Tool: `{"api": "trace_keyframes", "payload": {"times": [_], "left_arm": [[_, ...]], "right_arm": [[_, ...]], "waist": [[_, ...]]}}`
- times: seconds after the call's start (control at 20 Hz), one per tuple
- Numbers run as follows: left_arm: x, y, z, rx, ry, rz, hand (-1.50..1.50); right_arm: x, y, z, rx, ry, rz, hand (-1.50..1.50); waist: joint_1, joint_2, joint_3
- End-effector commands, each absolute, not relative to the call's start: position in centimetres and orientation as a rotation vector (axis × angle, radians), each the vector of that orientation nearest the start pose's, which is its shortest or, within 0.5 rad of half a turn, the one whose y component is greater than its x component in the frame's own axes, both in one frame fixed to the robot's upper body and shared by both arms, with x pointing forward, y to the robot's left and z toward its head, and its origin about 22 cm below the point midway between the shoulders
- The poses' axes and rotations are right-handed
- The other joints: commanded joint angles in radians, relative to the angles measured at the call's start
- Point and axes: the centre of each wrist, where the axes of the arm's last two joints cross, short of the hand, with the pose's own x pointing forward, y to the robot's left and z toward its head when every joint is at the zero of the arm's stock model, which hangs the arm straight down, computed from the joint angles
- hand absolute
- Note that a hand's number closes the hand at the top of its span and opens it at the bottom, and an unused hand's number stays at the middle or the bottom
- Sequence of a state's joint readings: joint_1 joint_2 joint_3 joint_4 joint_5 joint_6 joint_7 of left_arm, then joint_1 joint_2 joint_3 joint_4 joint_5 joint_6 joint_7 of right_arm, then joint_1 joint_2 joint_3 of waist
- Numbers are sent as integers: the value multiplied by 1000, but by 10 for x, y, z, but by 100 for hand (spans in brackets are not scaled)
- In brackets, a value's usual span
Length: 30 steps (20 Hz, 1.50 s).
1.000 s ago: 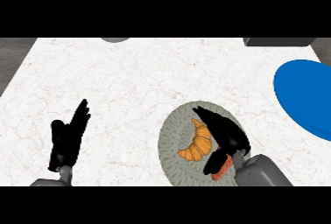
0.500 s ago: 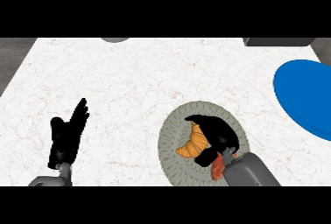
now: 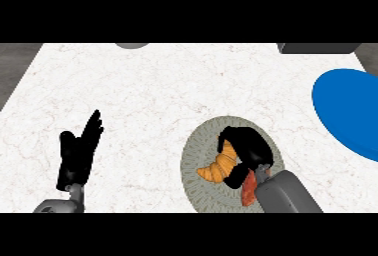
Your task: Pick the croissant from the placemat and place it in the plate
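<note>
One golden-brown curved croissant (image 3: pixel 217 169) lies on one round grey woven placemat (image 3: pixel 198 156), which sits on the white marbled tabletop (image 3: pixel 162 85) at the near right. The right hand (image 3: pixel 247 147) is down over the croissant, its black fingers curled round the pastry's far and right side so that only the near left part of the croissant shows; the hand is gripping the croissant. The croissant is on the placemat, not in the plate. The grey right forearm (image 3: pixel 284 192) comes in from the near edge, just right of the placemat's centre.

One blue round plate (image 3: pixel 351 110) lies at the right edge of the tabletop, partly cut off by the view's border, well apart from the placemat and further away than it.

The left hand (image 3: pixel 77 155) shows at the near left, open with its fingers straight and pointing away, resting above the tabletop and holding nothing.

At the far edge two things are only partly visible: one grey rounded object (image 3: pixel 131 45) and one dark grey box-shaped object (image 3: pixel 317 48) at the far right.
</note>
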State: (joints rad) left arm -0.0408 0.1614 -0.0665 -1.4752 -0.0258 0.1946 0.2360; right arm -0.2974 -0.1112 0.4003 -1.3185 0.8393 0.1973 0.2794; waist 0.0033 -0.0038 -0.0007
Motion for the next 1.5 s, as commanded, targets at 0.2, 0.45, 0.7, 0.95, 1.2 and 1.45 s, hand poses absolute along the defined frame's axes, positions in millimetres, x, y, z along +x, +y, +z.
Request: {"api": "trace_keyframes", "payload": {"times": [0.2, 0.45, 0.7, 0.95, 1.2, 1.45], "left_arm": [[252, 262, 3, 255, -1281, -35, 0], [241, 256, -13, 254, -1291, -40, 0], [244, 263, -2, 252, -1283, -26, 0], [240, 255, -1, 244, -1289, -31, 0], [246, 269, -1, 245, -1279, -24, 0], [250, 252, 4, 263, -1302, -37, 0]], "right_arm": [[319, -203, 25, -783, -1232, 1032, 150], [355, -281, 60, -1005, -1227, 843, 150], [351, -300, 85, -1091, -1349, 785, 150], [355, -304, 137, -1329, -1431, 528, 150], [353, -330, 143, -1350, -1345, 424, 150], [359, -375, 128, -1364, -1280, 364, 150]], "waist": [[0, 4, 1], [6, 7, 1], [-4, 2, 1], [-4, -2, 1], [0, 3, 1], [6, 5, 1]]}}
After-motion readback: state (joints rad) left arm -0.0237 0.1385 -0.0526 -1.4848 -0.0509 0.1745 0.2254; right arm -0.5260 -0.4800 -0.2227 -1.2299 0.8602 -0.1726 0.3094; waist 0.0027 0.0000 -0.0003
